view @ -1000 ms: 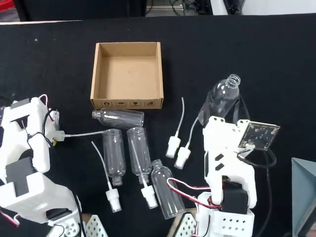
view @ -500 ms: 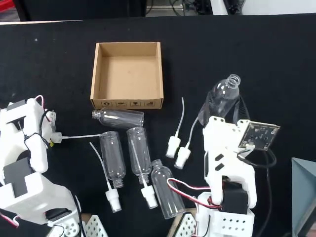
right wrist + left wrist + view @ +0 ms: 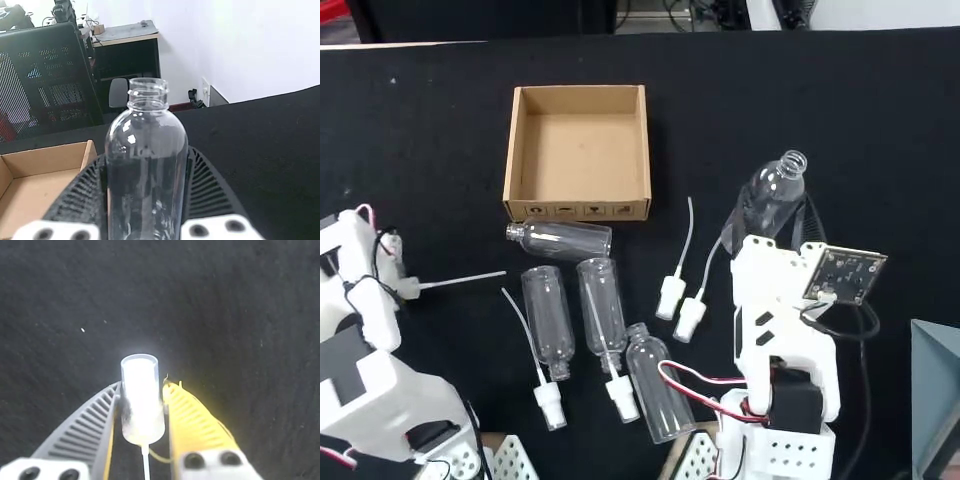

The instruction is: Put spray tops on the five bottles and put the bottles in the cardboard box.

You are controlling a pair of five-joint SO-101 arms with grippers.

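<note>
The left arm (image 3: pixel 365 380) sits at the lower left of the high view, wrist bent so that the left gripper (image 3: pixel 408 288) points down at the table. In its wrist view, one grey and one yellow finger (image 3: pixel 192 417) are closed on the head of a white spray top (image 3: pixel 142 400). The right arm (image 3: pixel 785 340) stands at the lower right. The right gripper (image 3: pixel 145 165) reaches away from its base, and its black ribbed fingers (image 3: pixel 207 192) clamp a clear bottle (image 3: pixel 145 145) by the body, open neck outward.

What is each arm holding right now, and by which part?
The left gripper grips a spray top by its white head, with the tube free. The right gripper holds an uncapped bottle by its body, neck up.
</note>
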